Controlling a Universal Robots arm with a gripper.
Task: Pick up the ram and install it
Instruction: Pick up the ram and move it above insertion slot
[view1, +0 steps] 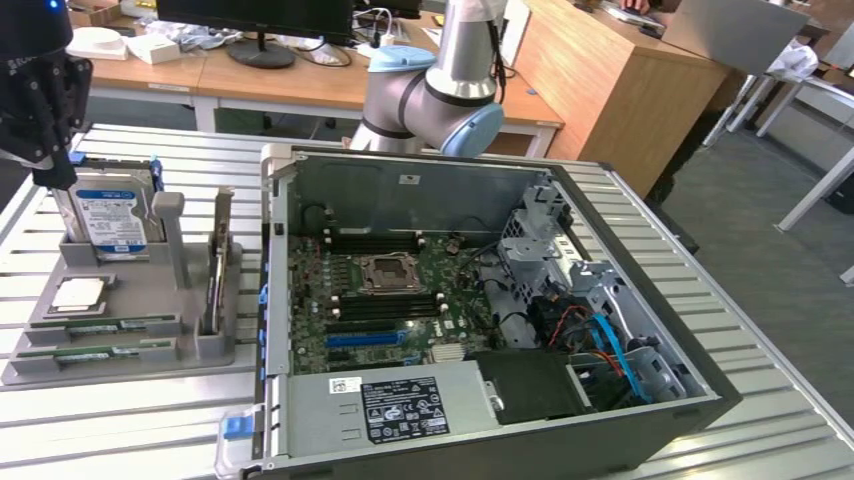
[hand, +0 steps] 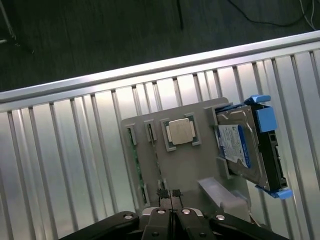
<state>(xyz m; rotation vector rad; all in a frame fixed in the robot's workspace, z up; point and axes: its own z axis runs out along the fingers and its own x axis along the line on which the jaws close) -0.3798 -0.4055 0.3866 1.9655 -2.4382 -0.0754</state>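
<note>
**Exterior view: ram (view1: 107, 326) on edge in the grey tray (view1: 134, 372), gripper (view1: 56, 175) empty above**

Two green sticks stand side by side in shallow slots at the tray's end farthest from the hard drive (view1: 110, 215), with the square processor chip (view1: 78, 292) between drive and sticks. The gripper hangs over the tray's drive end. In the wrist view its jaws are pinched together with nothing between them.

The ram is probably light, stiff and thin. It is likely fragile at the chips and contact edge, so the long bare edges look like the safest hold. In the wrist view only thin green slivers show in the slots, probably the same sticks.

The slot walls crowd each stick closely. A tall post (view1: 170, 225) rises from the tray's middle. The open computer case (view1: 400, 190) stands just beside the tray, on the exterior view's right. The room above the tray looks free.
</note>
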